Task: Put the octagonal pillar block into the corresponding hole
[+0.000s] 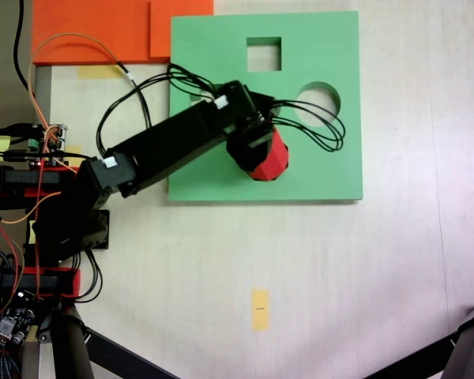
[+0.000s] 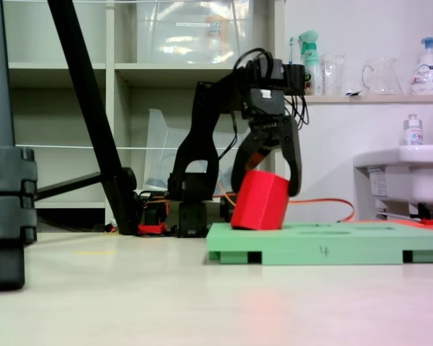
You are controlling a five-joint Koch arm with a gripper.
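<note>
Taking the green foam board (image 1: 316,170) as my landmark, in the top-down fixed view the orange foam slab (image 1: 95,31) lies off its upper left corner, its smaller tab touching the board's top edge. My black arm reaches in across the board's left edge. Below the board the pale table (image 1: 300,268) is bare apart from a small yellow tape mark (image 1: 260,308), leaving open room there and along the board's right side.

My gripper (image 2: 263,198) holds its jaws pinched on the octagonal pillar block (image 2: 260,200), one black finger on each side of it. The block is bright red matte foam with flat facets. In the side fixed view it is tilted, its lower edge resting on the board's top face near the left end. From above, the block (image 1: 268,162) sits over the board's lower middle; I cannot tell whether the corresponding hole lies beneath it, since my wrist covers that spot.

Above the block is the square cutout (image 1: 263,54), near the top edge, and to the block's upper right is the round cutout (image 1: 316,105), crossed by my black cables (image 1: 332,130).
</note>
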